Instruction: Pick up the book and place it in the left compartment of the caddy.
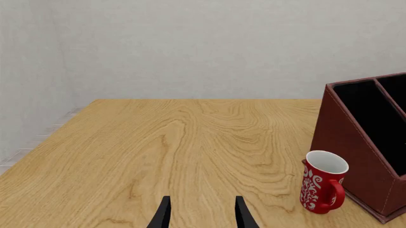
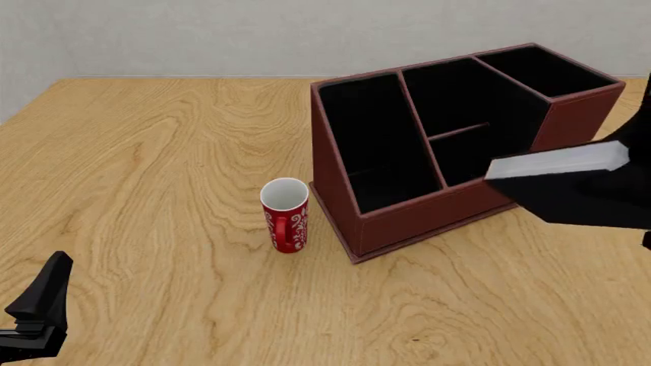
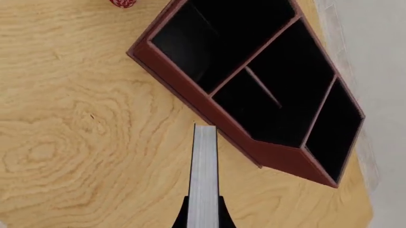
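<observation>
Above the table's right side, off the caddy (image 2: 458,145): book (image 2: 557,162) aloft, pinched flat between right gripper (image 3: 204,216) fingers, white page edge outward. Probably light, stiff, slick-covered; best clamped across both covers near one end, as now. Left compartment (image 2: 376,141) unfilled, beside red mug (image 2: 286,215). Left gripper (image 1: 201,213) low, jaws parted, holding nothing.

Light oak-grain table (image 2: 152,168) against a plain pale grey wall (image 1: 190,42)
</observation>
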